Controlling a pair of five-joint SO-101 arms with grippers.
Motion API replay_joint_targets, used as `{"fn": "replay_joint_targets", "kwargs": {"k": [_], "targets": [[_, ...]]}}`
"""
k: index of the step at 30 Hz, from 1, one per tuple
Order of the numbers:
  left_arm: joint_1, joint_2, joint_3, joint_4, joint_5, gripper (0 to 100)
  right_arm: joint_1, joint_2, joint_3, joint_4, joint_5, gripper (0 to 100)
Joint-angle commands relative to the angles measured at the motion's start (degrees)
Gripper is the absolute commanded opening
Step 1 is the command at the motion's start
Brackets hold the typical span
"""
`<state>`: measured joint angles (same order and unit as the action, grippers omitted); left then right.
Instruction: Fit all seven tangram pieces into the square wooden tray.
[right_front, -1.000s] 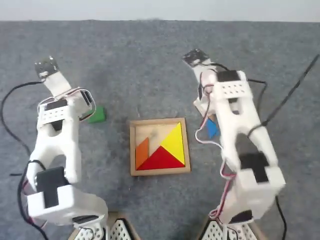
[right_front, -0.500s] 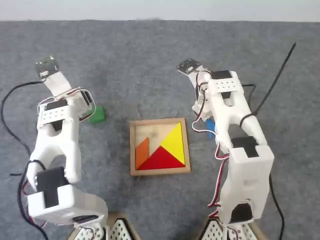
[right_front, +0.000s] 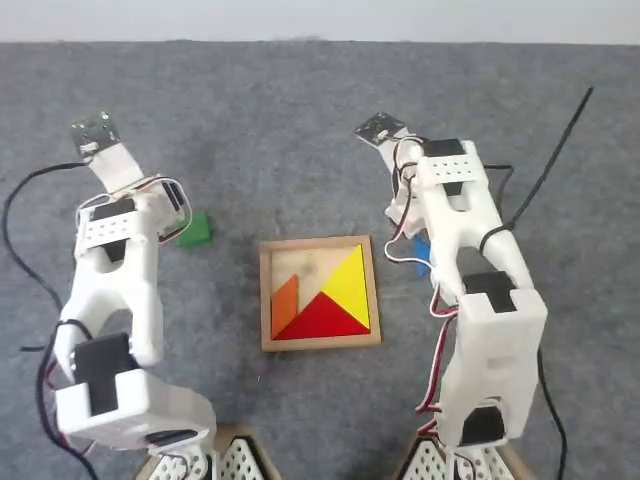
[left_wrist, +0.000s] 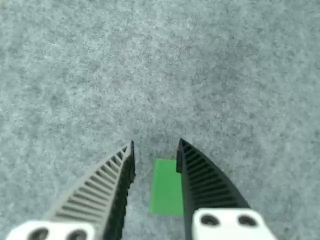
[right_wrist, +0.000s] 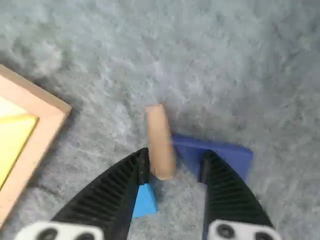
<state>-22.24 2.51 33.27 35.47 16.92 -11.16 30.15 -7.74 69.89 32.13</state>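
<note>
The square wooden tray (right_front: 266, 300) holds a yellow triangle (right_front: 350, 284), a red triangle (right_front: 322, 318) and an orange piece (right_front: 285, 303). A green piece (right_front: 196, 229) lies on the carpet to the tray's left; in the left wrist view my left gripper (left_wrist: 156, 145) stands open over it, with the green piece (left_wrist: 167, 192) between its fingers. To the right of the tray, my right gripper (right_wrist: 174, 154) is open around a tan piece (right_wrist: 159, 141) standing on edge. A dark blue piece (right_wrist: 216, 155) and a light blue piece (right_wrist: 145, 198) lie beside it. A blue piece (right_front: 421, 253) peeks from under the right arm.
Grey carpet covers the table, with free room behind and in front of the tray. The tray's corner (right_wrist: 35, 117) and its yellow triangle (right_wrist: 12, 145) lie close to the right gripper. Cables trail off both arms.
The right arm swung left and drew in over the blue pieces during the first half second, then held still. The left arm has not moved.
</note>
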Motion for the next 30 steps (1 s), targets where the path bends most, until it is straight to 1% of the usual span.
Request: {"fn": "replay_joint_targets", "kwargs": {"k": [1,5,10,14,20,22,30], "targets": [[0.4,-0.6,-0.7,-1.5,-0.7,14,-0.2,0.0,-1.2,-0.2,0.1,14.5],[0.4,-0.7,-0.7,-1.5,-0.7,14,-0.3,0.0,-1.2,-0.1,-2.7,14.3],[0.4,-0.7,-0.7,-1.5,-0.7,14,-0.3,-0.5,-1.4,0.9,-3.0,13.9],[0.4,-0.8,-0.7,-1.5,-0.7,14,-0.4,-0.6,-1.7,1.2,-3.0,8.7],[0.4,-0.6,-0.7,-1.5,-0.7,14,-0.7,-0.8,-1.7,1.5,-3.7,8.0],[0.4,-0.6,-0.7,-1.5,-0.7,14,-0.7,-2.1,-1.6,1.8,-4.7,8.0],[0.4,-0.5,-0.7,-1.6,-0.7,14,-0.8,-13.5,-1.7,9.3,-5.0,7.9]]}}
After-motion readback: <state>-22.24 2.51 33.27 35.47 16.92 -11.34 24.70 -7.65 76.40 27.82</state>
